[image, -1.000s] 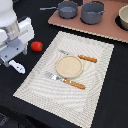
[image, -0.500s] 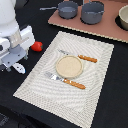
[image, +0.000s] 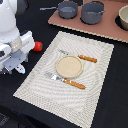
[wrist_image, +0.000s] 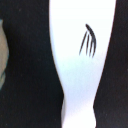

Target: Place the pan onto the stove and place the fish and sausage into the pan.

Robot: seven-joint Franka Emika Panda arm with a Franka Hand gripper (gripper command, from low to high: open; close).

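1. The white robot arm is bent low over the black bench at the exterior view's left, beside the striped beige placemat.
2. Its claw is in sight under the arm's body, and it is open.
3. The wrist view is filled by the fish, a flat white piece with dark fin strokes, lying on the black surface right under the camera.
4. The sausage, a small red lump, peeks out just beside the arm, next to the placemat's edge.
5. The pan already sits on the stove at the far side, its thin handle pointing toward the exterior view's left, with the bigger grey pot just beside it.
6. On the placemat rest a round beige plate and two orange-handled pieces of cutlery, one on each side of the plate.
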